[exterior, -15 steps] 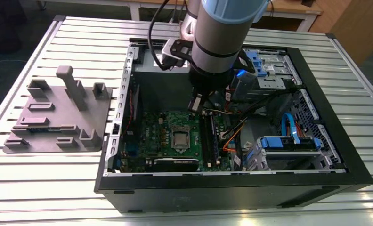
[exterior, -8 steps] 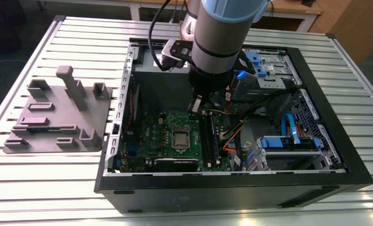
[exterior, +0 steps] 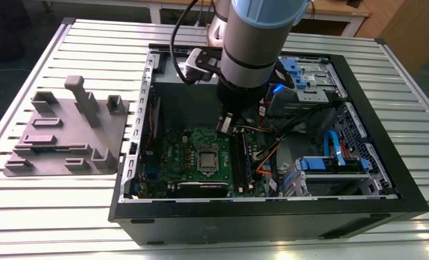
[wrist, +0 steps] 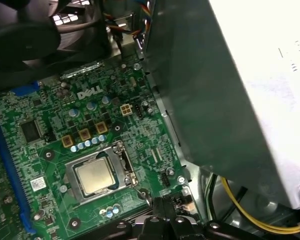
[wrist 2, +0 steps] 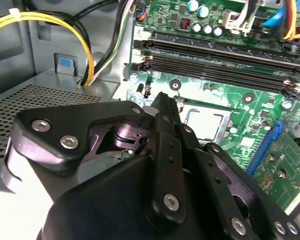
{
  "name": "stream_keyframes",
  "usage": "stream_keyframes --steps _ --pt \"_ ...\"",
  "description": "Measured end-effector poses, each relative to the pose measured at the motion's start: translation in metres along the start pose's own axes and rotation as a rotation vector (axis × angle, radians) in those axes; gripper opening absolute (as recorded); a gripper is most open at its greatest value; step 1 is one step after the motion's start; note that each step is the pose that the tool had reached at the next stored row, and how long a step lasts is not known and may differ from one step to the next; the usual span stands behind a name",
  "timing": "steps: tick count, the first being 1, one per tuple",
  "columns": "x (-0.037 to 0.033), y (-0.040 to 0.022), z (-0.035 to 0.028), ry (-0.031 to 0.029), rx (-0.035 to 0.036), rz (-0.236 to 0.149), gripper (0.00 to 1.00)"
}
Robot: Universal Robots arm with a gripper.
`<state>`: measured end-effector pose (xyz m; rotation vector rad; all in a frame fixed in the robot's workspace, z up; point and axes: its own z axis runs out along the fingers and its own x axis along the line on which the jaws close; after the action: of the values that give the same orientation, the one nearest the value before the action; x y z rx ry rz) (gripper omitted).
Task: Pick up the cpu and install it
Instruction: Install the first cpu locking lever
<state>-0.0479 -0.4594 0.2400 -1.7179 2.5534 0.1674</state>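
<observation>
Arm posed upright over the open computer case [exterior: 272, 211] on the slatted table [exterior: 70, 216], wrist directed down at the motherboard [exterior: 171, 149]. End effector [wrist: 162, 207] is held just above the board, fingers drawn together on nothing. Cpu [wrist: 94, 176] is seated flat in its socket frame [wrist: 121, 161], also seen in the second wrist view [wrist 2: 205, 124], near the fingertips but apart from them.
</observation>
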Motion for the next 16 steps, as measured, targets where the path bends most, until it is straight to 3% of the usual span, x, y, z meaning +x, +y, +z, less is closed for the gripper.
stream_keyframes --steps 7,16 --pt "0.0062 -0.0021 -0.0008 0.0035 0.0014 0.0 0.11" --pt "0.0143 -0.0047 -0.0018 0.0039 0.0013 -0.003 0.11"
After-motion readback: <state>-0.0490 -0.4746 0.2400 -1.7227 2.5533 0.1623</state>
